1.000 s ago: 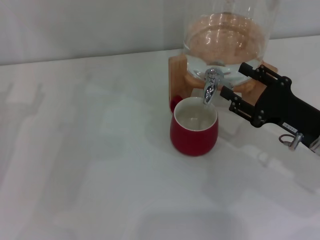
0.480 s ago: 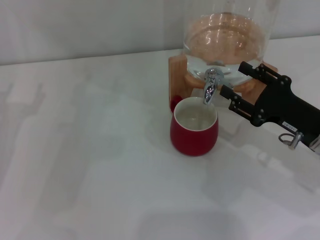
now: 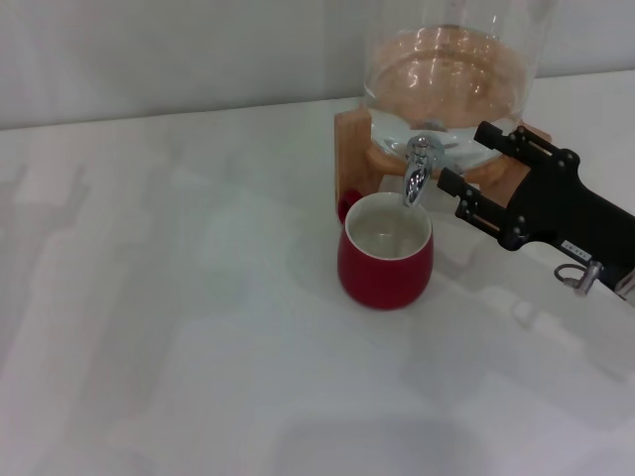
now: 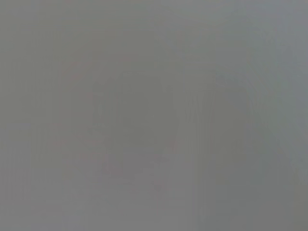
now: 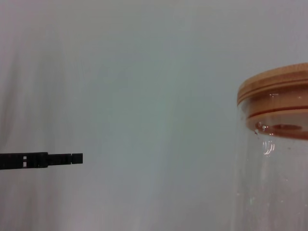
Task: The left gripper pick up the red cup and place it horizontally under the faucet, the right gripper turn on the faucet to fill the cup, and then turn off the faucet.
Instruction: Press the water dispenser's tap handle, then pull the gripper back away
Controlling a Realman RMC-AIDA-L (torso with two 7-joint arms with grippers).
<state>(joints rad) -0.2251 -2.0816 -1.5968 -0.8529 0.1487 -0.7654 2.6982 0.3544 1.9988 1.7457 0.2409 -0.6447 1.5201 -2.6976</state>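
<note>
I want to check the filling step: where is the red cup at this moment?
In the head view, the red cup stands upright on the white table, right of centre, directly under the faucet.

We can read no text anywhere; the small white label (image 3: 574, 243) on the right gripper (image 3: 463, 166), at about four o'clock from its jaws, carries marks too small to make out.

A clear glass dispenser (image 3: 451, 69) stands on a wooden stand (image 3: 355, 149), just beyond the tips of the right gripper (image 3: 460, 163). Water fills its lower part. A wooden lid (image 5: 276, 94) caps the jar. All rests on a white table (image 3: 179, 327), backed by a pale wall (image 3: 179, 50).
</note>
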